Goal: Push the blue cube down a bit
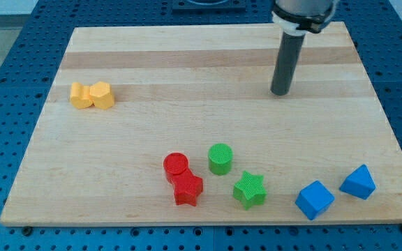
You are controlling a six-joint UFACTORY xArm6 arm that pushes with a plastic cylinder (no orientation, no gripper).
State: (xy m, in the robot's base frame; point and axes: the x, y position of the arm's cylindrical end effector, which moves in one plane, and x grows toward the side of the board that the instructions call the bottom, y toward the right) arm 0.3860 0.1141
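Observation:
The blue cube (315, 199) lies near the board's bottom edge at the view's right. A second blue block, wedge-shaped (358, 182), lies just to its upper right, a small gap apart. My tip (279, 92) rests on the board in the upper right part, well above the blue cube and slightly to its left. It touches no block.
A green cylinder (220, 158), a green star (249, 189), a red cylinder (176, 166) and a red star (188, 189) cluster at the bottom centre. Two yellow blocks (93, 95) touch each other at the left. The wooden board (117, 153) sits on a blue pegboard.

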